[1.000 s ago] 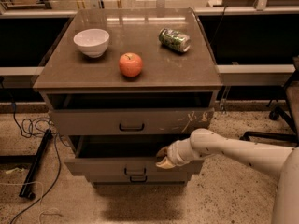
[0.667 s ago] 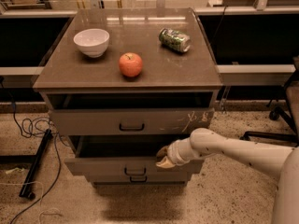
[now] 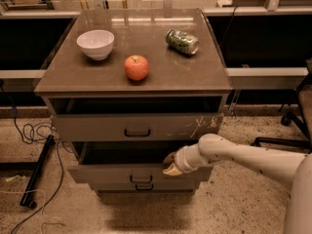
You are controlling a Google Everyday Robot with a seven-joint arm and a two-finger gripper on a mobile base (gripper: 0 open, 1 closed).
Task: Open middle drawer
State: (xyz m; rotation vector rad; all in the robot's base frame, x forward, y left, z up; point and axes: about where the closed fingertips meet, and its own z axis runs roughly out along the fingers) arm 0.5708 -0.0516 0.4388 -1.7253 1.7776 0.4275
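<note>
End effector [image 3: 171, 165] at middle drawer [image 3: 100, 173] rim — interior dark.

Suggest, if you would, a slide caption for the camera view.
Gripper at the top edge of the partly open middle drawer; bowl, apple and can on the cabinet.

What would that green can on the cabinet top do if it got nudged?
The green can lies on its side, so it would probably roll rather than slide. The cabinet top looks smooth with no rim, so it might roll off. The pincer sits lower, at the middle drawer's top edge.
</note>
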